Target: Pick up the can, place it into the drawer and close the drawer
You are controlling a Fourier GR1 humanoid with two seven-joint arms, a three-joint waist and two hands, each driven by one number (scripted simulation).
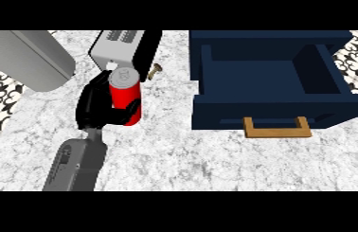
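A red can (126, 97) with a silver top stands upright on the marble counter, left of centre. My left hand (96, 103) is shut on it: the palm lies against its left side and black fingers curl round its lower part. I cannot tell whether the can's base touches the counter. To the right, the dark blue drawer (210, 75) is pulled open, its inside showing nothing, with a wooden handle (277, 128) on its front. My right hand is out of view.
A grey and black boxy appliance (120, 45) stands just behind the can. A large grey rounded object (31, 60) fills the far left corner. A small brown item (156, 71) lies between the appliance and the drawer.
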